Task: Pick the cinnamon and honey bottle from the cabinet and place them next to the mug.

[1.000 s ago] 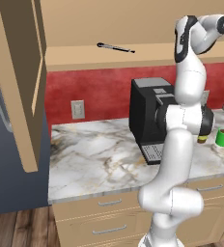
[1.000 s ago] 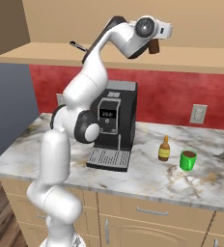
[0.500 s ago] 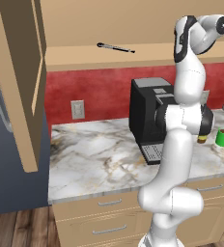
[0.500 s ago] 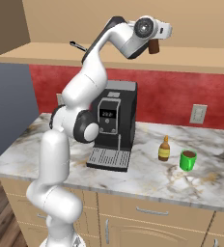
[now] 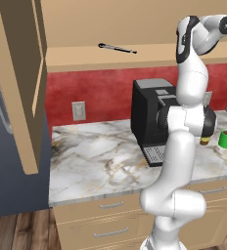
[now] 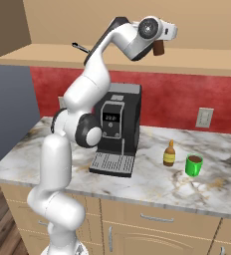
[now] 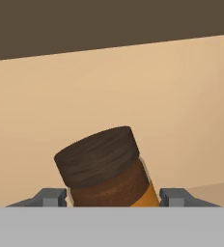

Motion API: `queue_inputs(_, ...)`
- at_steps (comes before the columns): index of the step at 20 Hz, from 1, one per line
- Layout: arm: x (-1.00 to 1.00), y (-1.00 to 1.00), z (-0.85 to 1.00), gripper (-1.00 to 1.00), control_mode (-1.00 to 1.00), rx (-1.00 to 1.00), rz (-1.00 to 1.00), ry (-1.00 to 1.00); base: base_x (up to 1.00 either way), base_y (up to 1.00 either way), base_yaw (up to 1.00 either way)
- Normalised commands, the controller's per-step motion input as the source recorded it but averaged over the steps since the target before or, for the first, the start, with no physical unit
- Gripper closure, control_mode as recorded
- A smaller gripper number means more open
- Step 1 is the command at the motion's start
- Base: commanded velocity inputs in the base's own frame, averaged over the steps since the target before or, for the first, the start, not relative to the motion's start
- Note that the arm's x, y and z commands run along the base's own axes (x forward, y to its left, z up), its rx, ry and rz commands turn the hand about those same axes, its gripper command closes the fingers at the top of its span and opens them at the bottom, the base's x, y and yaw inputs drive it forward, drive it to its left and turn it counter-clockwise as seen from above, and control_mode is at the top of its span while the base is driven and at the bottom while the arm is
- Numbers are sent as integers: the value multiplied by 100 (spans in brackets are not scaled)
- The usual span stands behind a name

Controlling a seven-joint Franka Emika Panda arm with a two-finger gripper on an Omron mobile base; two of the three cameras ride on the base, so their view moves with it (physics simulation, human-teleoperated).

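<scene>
The cinnamon is sitting between the two fingertips of the gripper, its dark cap tilting toward the camera on the hand, with a strip of the reddish-tan label showing just under the brown body. In the right base view the cinnamon is hanging just below the hand, up at the level of the cabinet shelf and in front of its open interior. The gripper is clamping the jar from both sides, so it is closed on the cinnamon.

Behind the jar, the tan back wall of the cabinet is stretching across the hand view. Well below the gripper, on the marble counter, the honey bottle is standing upright, and the mug is standing just beside it on the far side from the arm. Also below the gripper, toward the arm's base, a black coffee machine is resting on the counter. On the shelf, well apart from the gripper past the arm, a thin dark utensil is lying flat.
</scene>
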Motion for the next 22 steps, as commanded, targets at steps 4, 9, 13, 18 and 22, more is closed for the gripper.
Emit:
queue_inputs(4, -17, 0, 5, 100, -100, 0, 0, -1, 0, 0, 0)
queue_inputs(9, -49, -1, 15, 100, -100, 0, 0, -9, 0, 0, 0)
queue_inputs(13, -64, 0, 2, 100, -100, 0, 0, -9, 0, 0, 0)
queue_inputs(18, -76, 0, -1, 100, -100, 0, 0, -7, 0, 0, 0)
queue_inputs(22, -86, 0, -10, 100, -100, 0, 0, -11, 0, 0, 0)
